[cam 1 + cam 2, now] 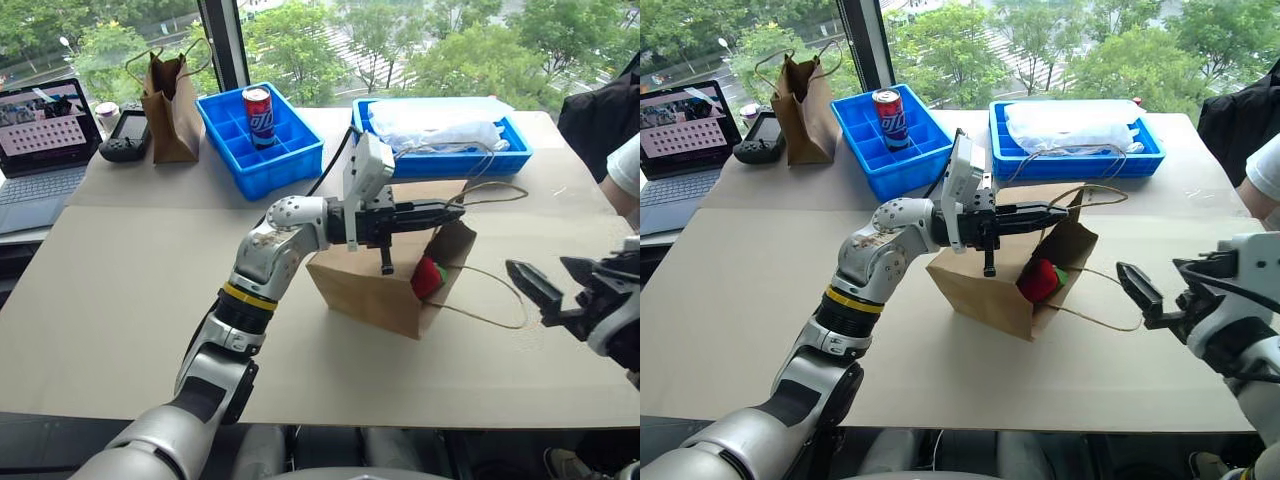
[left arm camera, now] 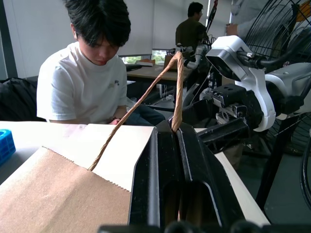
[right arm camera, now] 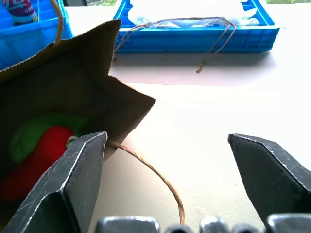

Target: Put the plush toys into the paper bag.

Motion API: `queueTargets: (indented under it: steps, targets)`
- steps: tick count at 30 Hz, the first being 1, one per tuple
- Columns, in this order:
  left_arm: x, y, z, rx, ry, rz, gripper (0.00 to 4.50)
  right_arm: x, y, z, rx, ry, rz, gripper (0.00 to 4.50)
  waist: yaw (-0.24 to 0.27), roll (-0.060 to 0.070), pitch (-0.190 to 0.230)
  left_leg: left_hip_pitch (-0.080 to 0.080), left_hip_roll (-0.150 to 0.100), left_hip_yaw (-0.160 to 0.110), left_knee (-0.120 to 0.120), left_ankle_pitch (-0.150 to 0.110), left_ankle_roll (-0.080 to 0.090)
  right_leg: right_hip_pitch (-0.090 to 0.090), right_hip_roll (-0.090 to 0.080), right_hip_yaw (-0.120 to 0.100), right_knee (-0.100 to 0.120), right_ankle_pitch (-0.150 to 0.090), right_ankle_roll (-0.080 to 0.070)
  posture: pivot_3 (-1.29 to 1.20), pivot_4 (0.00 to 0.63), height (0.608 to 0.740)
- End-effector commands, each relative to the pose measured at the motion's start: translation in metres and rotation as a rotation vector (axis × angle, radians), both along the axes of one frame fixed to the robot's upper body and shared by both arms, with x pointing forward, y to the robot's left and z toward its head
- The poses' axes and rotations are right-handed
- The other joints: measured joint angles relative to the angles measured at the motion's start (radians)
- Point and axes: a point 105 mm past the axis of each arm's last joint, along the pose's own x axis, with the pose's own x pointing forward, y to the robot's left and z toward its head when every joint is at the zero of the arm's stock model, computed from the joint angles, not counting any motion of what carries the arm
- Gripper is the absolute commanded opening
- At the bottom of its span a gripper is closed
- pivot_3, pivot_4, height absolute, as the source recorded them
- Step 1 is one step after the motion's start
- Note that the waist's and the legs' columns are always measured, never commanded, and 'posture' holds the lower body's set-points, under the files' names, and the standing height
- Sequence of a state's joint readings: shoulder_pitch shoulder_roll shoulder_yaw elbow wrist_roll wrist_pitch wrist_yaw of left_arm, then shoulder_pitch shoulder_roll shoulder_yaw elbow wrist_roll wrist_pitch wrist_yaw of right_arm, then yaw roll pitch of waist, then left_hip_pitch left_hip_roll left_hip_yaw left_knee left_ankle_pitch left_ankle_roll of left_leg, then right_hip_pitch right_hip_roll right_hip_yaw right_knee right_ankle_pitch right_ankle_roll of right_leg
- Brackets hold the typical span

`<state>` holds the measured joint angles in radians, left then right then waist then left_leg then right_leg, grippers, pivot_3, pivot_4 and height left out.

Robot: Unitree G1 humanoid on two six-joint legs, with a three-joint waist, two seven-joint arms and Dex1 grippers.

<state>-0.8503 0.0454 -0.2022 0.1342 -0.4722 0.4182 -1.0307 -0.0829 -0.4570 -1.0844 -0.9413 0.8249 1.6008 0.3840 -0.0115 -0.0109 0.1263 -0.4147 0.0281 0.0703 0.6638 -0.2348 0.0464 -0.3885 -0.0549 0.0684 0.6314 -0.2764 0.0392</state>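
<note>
Left gripper (image 1: 452, 211) is clamped flat on a tan cord handle (image 2: 176, 87) of the paper bag (image 1: 365, 285), its two black fingers (image 2: 194, 165) pressed together with the cord pinched between them at the bag's upper rim. Right gripper (image 1: 548, 285) stands with its jaws spread wide and nothing between them, off to the bag's mouth side and apart from it, near the second cord loop (image 1: 495, 300) that trails from the mouth onto the tabletop (image 1: 130, 300). Paper bag lies tipped on its side on the tan surface, mouth facing the right gripper. Red chili plush (image 1: 1037, 281) sits inside the mouth, with the lime-green plush (image 3: 34, 131) beside it deeper in the bag; both are within the bag walls. Behind the bag, a blue tray (image 1: 510, 155) holds a clear plastic bundle (image 1: 440, 128). A blue compartment crate (image 1: 262, 150) beyond the bag holds one upright drink can (image 1: 257, 115), red above and blue below; its lettering is not legible. Farther from the bag on that side: a narrower, darker paper bag (image 1: 172, 110), a black handheld controller (image 1: 127, 137), and an open laptop (image 1: 42, 150). A person in a white T-shirt (image 2: 85, 87) sits past the bag's mouth end.
</note>
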Motion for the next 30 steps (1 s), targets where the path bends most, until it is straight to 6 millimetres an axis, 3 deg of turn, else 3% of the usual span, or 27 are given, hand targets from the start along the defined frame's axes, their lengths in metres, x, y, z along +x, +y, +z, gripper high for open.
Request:
queueTargets:
  steps: [1,7,13,15,20,26,27,30]
  targets:
    - [-0.003,0.0,0.007,-0.022,-0.034,-0.006,0.0,-0.008,-0.007,-0.015,0.14,0.008,-0.058,4.45,-0.001,0.002,-0.001,0.0,0.0,0.0,0.0,0.0,0.0,-0.001,0.0,0.0,0.0,0.0,0.0,0.0,0.15,0.724]
    - [-0.002,0.001,0.01,-0.036,-0.022,-0.002,0.0,-0.011,-0.002,-0.053,0.414,0.046,-0.139,4.45,-0.002,0.003,-0.001,0.0,-0.001,-0.001,0.0,0.0,0.0,0.0,0.0,0.0,0.001,0.0,0.0,0.0,0.15,0.724]
    - [-0.002,0.002,0.009,-0.03,-0.038,0.005,0.0,-0.013,0.007,-0.07,0.563,0.059,-0.153,4.45,-0.001,0.004,-0.001,-0.001,-0.002,-0.001,0.0,0.0,0.0,-0.001,-0.001,0.001,0.0,0.0,0.0,0.0,0.15,0.724]
    - [-0.002,0.002,0.009,-0.031,-0.037,0.008,0.0,-0.012,0.009,-0.069,0.593,0.042,-0.153,3.95,-0.001,0.004,-0.001,-0.001,-0.002,-0.001,0.0,0.0,0.0,-0.001,-0.001,0.001,0.0,0.0,0.0,0.0,0.15,0.724]
    - [-0.001,0.004,0.009,-0.025,-0.048,0.02,0.0,-0.002,0.02,-0.037,0.656,-0.143,-0.053,2.38,-0.003,0.004,-0.001,-0.001,-0.002,-0.002,0.0,0.0,0.0,-0.001,-0.001,0.001,0.0,0.0,0.0,0.0,0.15,0.724]
    - [0.003,0.008,0.011,-0.025,-0.067,0.044,0.0,-0.001,0.052,0.037,0.729,-0.317,0.248,0.21,-0.006,0.004,-0.001,-0.001,-0.002,-0.001,-0.001,0.0,0.0,0.0,-0.002,0.001,-0.001,0.0,0.001,0.0,0.15,0.724]
    - [0.005,0.009,0.013,-0.029,-0.072,0.054,0.0,0.002,0.059,0.047,0.723,-0.317,0.292,0.02,-0.007,0.004,-0.001,-0.001,-0.002,-0.001,-0.001,0.0,0.0,0.0,-0.002,0.001,-0.001,0.0,0.001,0.0,0.15,0.724]
    - [0.011,0.013,0.022,-0.047,-0.083,0.079,0.0,0.019,0.073,0.074,0.704,-0.336,0.342,0.02,-0.014,0.002,0.0,-0.001,-0.002,-0.001,-0.001,0.0,0.0,0.0,-0.001,0.001,-0.001,0.0,0.001,0.0,0.15,0.724]
